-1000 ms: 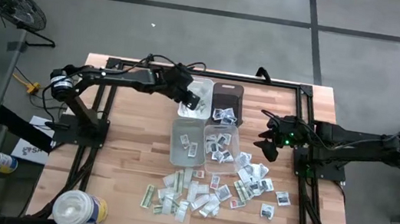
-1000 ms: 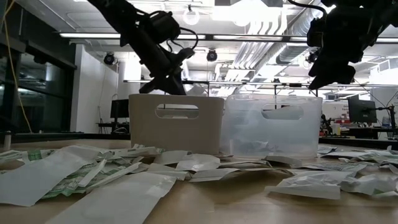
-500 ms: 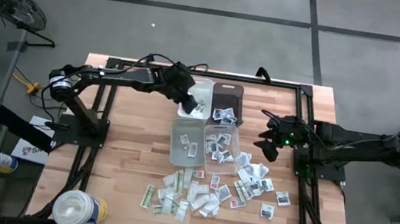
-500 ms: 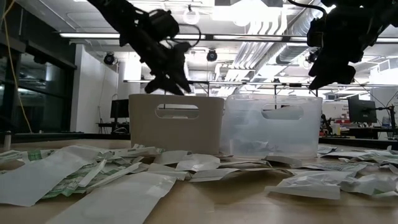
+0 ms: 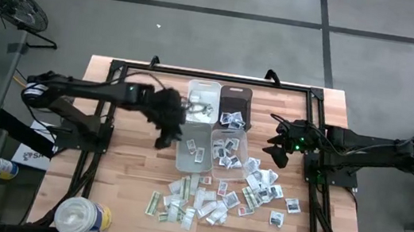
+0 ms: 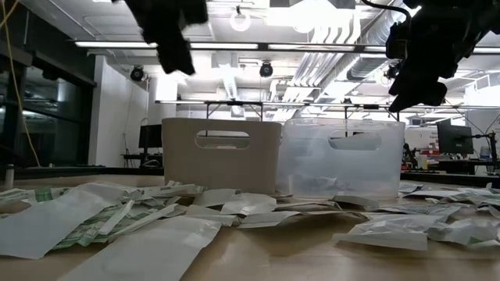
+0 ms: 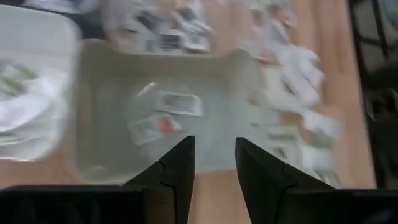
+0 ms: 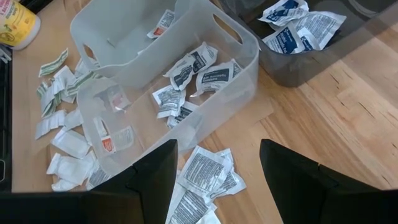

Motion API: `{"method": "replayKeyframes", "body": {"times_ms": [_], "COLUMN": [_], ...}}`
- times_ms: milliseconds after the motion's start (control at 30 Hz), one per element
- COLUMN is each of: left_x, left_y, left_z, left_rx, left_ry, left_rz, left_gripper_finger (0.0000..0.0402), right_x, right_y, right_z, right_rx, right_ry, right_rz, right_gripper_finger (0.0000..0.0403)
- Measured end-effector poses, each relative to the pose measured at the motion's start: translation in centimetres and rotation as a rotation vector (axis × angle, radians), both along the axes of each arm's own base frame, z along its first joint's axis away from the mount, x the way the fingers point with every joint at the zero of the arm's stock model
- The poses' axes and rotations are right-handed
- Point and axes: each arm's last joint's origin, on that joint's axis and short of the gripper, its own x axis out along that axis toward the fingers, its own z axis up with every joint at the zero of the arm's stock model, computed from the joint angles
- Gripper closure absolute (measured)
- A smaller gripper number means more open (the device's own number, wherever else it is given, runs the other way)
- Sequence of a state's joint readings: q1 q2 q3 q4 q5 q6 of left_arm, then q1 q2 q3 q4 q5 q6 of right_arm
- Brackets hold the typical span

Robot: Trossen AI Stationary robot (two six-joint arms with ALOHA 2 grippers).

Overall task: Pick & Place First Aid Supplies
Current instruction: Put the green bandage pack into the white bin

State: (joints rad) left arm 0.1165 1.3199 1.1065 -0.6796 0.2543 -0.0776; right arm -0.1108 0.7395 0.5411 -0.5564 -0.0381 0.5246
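**Both grippers empty near the bins**

The left gripper point(image 5: 166, 131) hovered beside a clear bin point(image 5: 183, 155), fingers spread and empty. The right gripper point(image 5: 277, 145) waited, fingers apart. Packets point(image 5: 216, 200) lay scattered on the table point(image 5: 119, 176) and inside bins.

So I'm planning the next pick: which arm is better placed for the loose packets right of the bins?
Likely the right: its open hand hovers just beside those small white paper packets.

The packets point(image 8: 208, 78) carry dark print, but none of it can be read.
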Motion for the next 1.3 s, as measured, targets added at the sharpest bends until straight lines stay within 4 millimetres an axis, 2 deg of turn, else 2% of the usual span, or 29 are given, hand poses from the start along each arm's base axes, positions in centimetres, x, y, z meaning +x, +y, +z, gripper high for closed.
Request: {"method": "replayKeyframes", "body": {"times_ms": [333,567,700,967,1300], "left_x": [-1.0,-0.5,0.2,1.9,3.2], "left_y": [-6.7,-9.2,-9.9,-10.6,-11.6], "left_z": [-1.1,-2.7,-4.2,-7.1,-10.5], "left_rx": [0.005,-0.038,-0.039,-0.117,-0.176], "left_ry": [0.142,0.235,0.299,0.387,0.480], "left_rz": [-0.253,-0.324,-0.329,-0.381,-0.453], "left_gripper_finger": [0.0287,0.0286,0.0260,0.0147,0.0134], "right_x": [0.0,0.0,0.0,0.0,0.0], "right_y": [0.0,0.0,0.0,0.0,0.0], "right_z": [0.0,0.0,0.0,0.0,0.0], "right_rx": [-0.002,-0.002,-0.002,-0.001,0.000], "right_ry": [0.000,0.000,0.000,0.000,0.000], "right_rz": [0.012,0.011,0.011,0.010,0.010], "right_gripper_finger": [0.0181,0.0181,0.0181,0.0181,0.0181]}}
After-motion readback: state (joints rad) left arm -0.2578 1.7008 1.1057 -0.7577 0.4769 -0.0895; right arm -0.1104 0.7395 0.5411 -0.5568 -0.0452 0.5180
